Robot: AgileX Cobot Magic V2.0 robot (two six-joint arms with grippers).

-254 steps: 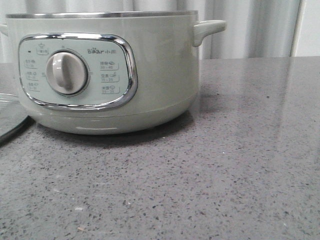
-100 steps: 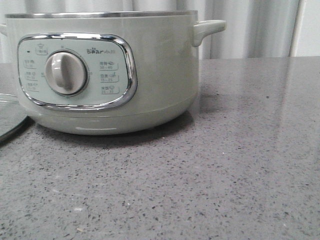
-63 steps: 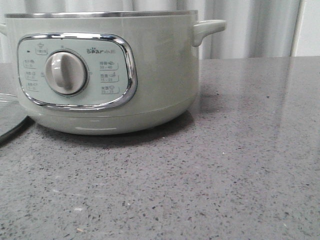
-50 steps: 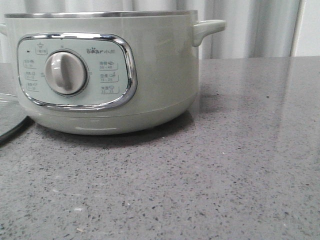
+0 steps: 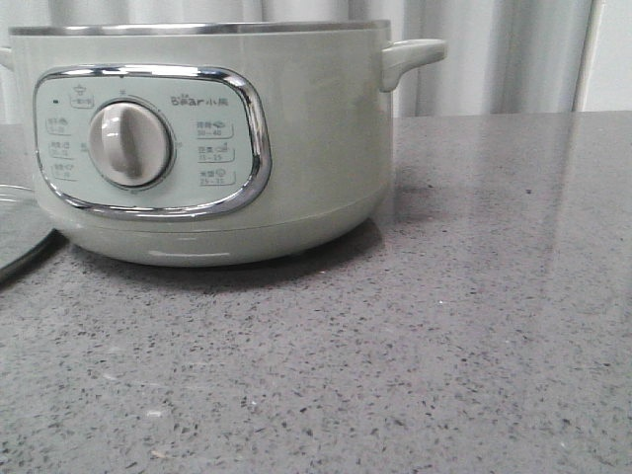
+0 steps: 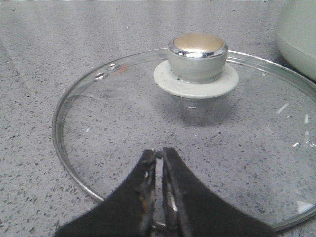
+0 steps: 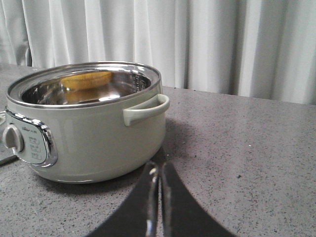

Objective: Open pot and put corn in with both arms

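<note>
At far left we find the glass lid (image 6: pixel 185 143) lying flat on the grey counter (image 5: pixel 444 346), knob (image 6: pixel 197 57) up, just beside the pot (image 5: pixel 207 138). The left gripper (image 6: pixel 159 160) hangs over the lid's near rim, fingers together on nothing. The pot stands uncovered. In the right wrist view we note yellow inside its steel bowl, the corn (image 7: pixel 86 79) or its reflection. The right gripper (image 7: pixel 158 173) sits right of the pot, fingers together, empty.
</note>
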